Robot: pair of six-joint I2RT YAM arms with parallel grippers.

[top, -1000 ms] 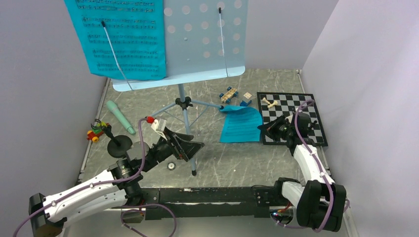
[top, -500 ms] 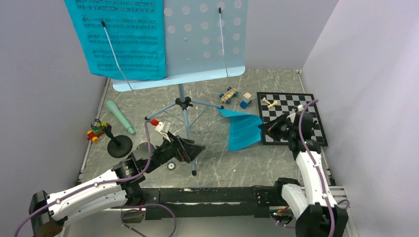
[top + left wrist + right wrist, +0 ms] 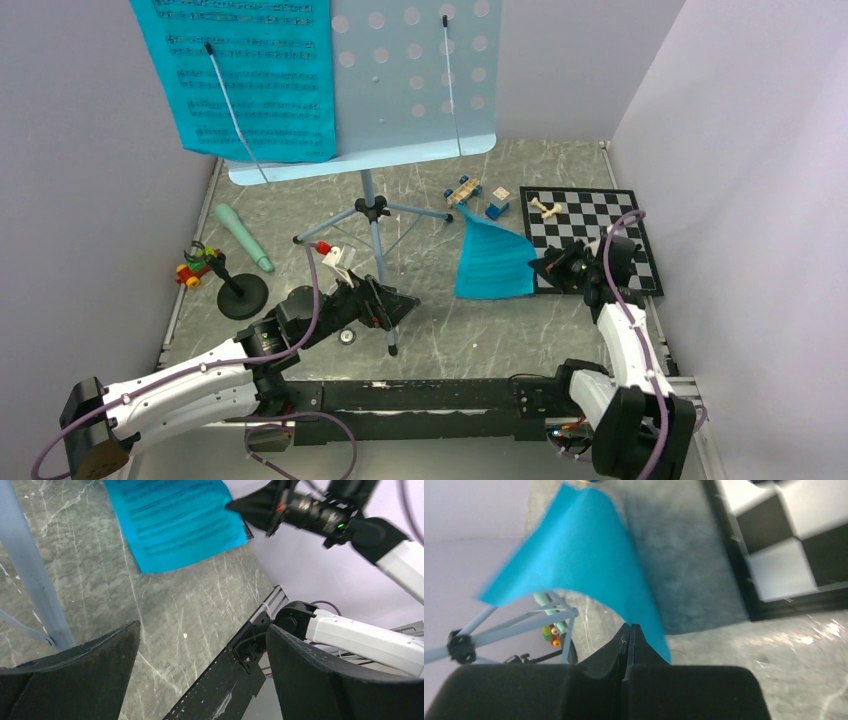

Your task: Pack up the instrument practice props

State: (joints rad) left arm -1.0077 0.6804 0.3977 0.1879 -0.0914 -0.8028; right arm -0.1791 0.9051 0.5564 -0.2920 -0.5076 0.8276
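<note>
Sheet point(image 3: 493, 262), the loose turquoise one, hangs off the table point(image 3: 450, 330), pinched by its right edge in the right fingers point(image 3: 630, 635), which are pressed flat together on the paper. It is just left of the chessboard point(image 3: 600, 215), right of the middle of the table. From the pinch it fans up and away to the far left, its long axis runs from near to far, and its far tip comes close to the small toys behind it. The paper bows; it is not held flat.

The left fingers point(image 3: 320, 675) stand wide apart with nothing in them, well above the table and just beside the near leg point(image 3: 30, 580) of the stand point(image 3: 372, 215). They point right, and in the left wrist view the sheet lies straight ahead of the gap, across a stretch of bare table, with the leg off to one side.

The right arm is plainly the nearer one, since it has the sheet. The free far-left edge faces the left arm, so a handover or a two-handed fold would likely be taken there.

A second sheet point(image 3: 250, 80) sits on the stand's tray at the far left. The mic point(image 3: 243, 237) and the mic stand point(image 3: 242, 296) lie on the left, well apart from both sets of fingers.
</note>
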